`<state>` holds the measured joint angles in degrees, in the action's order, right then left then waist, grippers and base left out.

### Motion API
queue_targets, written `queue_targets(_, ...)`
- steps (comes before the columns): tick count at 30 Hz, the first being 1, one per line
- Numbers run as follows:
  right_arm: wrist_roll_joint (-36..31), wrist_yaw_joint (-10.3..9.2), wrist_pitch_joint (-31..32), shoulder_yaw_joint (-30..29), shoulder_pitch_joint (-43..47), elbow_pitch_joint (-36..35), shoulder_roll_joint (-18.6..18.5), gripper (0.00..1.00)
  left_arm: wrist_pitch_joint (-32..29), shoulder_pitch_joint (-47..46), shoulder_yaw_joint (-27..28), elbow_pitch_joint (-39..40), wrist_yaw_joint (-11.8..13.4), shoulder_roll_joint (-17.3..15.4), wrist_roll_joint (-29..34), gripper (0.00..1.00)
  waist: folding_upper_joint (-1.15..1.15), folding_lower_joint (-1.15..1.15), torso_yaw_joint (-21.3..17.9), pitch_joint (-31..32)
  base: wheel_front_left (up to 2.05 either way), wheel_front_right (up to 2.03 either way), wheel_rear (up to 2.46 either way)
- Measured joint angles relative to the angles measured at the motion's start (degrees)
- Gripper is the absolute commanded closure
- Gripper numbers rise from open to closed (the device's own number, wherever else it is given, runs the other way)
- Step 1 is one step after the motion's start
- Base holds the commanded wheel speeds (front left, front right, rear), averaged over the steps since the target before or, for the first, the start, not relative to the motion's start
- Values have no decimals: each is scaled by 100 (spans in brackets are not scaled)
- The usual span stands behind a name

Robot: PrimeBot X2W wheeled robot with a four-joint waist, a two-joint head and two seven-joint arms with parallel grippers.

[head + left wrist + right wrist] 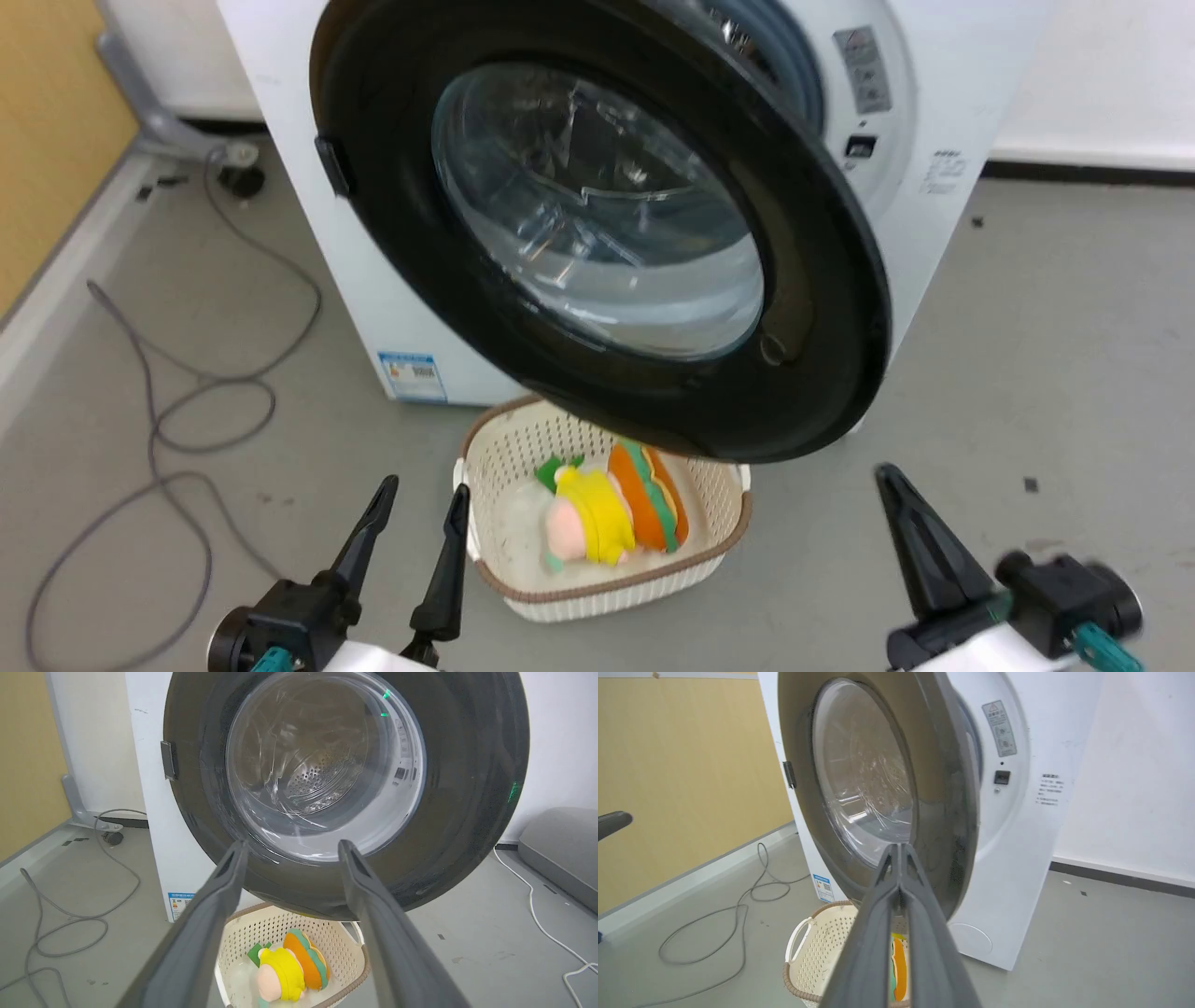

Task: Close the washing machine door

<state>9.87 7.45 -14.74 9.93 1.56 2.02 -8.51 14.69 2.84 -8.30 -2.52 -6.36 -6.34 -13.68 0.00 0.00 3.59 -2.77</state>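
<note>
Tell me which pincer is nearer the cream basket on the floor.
Left. The left pincer, open, appears right beside the left rim of the basket; the right pincer, shut, stands well off to its right.

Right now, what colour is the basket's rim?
Brown, on the cream perforated basket; clearest in the head view.

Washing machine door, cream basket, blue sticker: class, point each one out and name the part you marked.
washing machine door (597,213): head view, centre of its glass window.
cream basket (510,450): head view, perforated left inner wall.
blue sticker (412,375): head view, middle of the label.
</note>
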Motion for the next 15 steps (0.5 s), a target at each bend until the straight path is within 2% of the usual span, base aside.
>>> queue_targets(7, 286, 1, 8, 743, -797, 111, -854, 100, 0, -252, -20, -18, -47, 86, 60, 0, 0, 0, 136, -439, 0, 0, 0)
queue_targets(11, 598, 1, 79, 896, -1368, 231, -1334, 100, 0, -446, -66, 2, -87, 149, 98, 0, 0, 0, 286, -683, 0, 0, 0)
queue_targets(15, 890, 1, 208, 965, -1990, 366, -1629, 100, 0, -616, -71, 65, -88, 180, 105, 0, 0, 1, 422, -954, 0, 0, 0)
